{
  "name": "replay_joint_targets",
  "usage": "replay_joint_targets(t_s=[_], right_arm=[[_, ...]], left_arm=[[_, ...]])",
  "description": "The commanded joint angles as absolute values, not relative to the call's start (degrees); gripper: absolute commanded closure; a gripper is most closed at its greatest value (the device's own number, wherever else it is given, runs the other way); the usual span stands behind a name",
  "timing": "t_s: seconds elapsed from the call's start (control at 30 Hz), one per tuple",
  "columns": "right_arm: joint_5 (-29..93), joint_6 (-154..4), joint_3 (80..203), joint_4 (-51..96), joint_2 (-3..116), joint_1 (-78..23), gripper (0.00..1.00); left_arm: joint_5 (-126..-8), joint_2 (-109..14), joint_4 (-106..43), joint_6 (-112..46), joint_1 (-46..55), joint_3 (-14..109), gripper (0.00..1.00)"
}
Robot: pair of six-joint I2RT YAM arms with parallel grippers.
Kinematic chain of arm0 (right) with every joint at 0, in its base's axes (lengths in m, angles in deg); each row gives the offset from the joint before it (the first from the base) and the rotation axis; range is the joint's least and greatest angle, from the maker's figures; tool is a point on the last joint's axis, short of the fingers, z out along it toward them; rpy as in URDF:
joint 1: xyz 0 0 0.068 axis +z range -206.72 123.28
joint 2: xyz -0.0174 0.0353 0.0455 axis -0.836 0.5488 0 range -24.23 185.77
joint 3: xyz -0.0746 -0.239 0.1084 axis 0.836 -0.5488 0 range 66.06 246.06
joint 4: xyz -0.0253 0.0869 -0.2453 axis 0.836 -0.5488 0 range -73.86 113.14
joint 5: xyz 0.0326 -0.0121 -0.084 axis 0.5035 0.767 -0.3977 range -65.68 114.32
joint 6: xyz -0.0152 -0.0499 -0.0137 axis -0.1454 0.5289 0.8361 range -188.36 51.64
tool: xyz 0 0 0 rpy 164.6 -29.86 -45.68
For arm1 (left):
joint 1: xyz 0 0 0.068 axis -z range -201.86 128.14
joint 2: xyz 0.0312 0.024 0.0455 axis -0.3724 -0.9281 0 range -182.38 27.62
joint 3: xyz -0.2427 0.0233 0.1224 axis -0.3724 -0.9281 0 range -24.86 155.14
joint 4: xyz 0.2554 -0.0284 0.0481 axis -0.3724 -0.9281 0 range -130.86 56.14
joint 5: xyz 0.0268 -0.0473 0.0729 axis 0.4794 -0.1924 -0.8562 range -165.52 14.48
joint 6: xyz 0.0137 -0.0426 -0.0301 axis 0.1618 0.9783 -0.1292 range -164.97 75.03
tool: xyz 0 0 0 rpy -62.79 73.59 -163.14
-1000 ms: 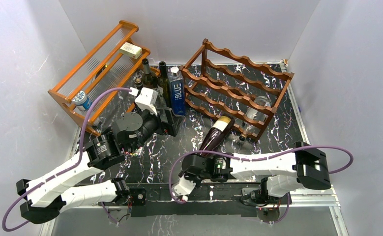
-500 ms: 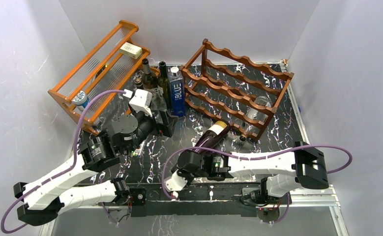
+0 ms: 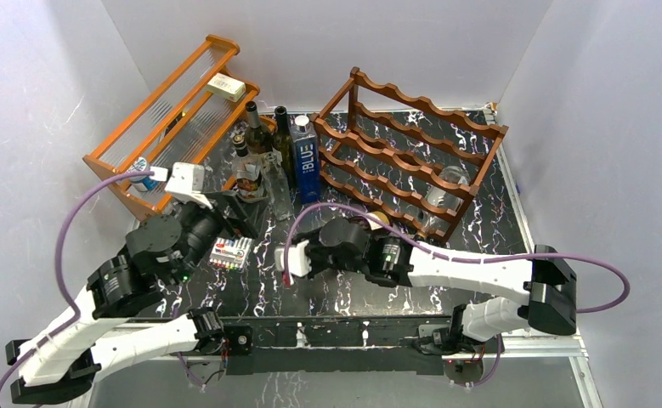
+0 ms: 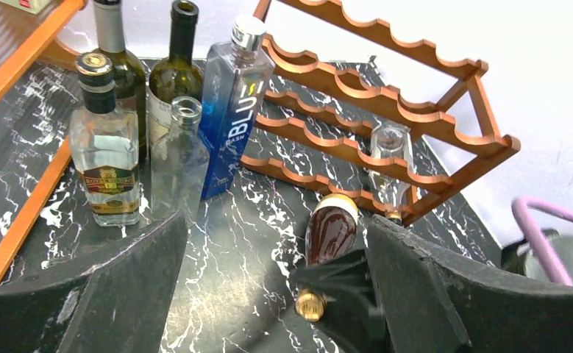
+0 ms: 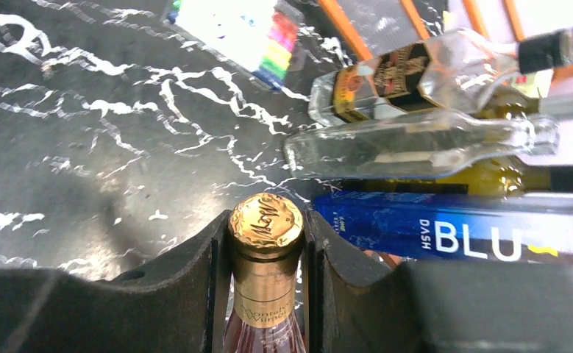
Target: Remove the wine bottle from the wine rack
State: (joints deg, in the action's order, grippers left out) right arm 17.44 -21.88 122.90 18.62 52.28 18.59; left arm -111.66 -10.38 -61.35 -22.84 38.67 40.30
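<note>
A dark wine bottle with a gold foil cap (image 5: 263, 309) is clamped at its neck between the closed fingers of the right gripper (image 5: 266, 220). It is held just in front of the dark reddish-brown wooden wine rack with scalloped rails (image 3: 412, 153). The left gripper (image 4: 272, 250) is spread wide, and nothing is held in it.

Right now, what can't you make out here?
- Wine bottle: top view, right arm covers most; right wrist, bottom edge cuts it below the neck.
- Its contact with the table: unclear in all views.
- Striped box: print too small; overexposed in right wrist.
- Clear bottle in rack: contents unreadable.
</note>
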Motion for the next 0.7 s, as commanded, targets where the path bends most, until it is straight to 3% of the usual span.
replay_joint_targets(t_s=[0.0,0.67], right_arm=[[20.5,-27.2,129.0,34.4,50.6,14.6,1.0],[22.0,-31.3,147.4,41.9,65.9,7.0,1.0]], left_arm=[[-113.8,-8.7,-64.4,-22.5,38.4,42.3,0.09],[-111.8,-4.6,-66.6,-19.0,38.4,40.2,0.09]])
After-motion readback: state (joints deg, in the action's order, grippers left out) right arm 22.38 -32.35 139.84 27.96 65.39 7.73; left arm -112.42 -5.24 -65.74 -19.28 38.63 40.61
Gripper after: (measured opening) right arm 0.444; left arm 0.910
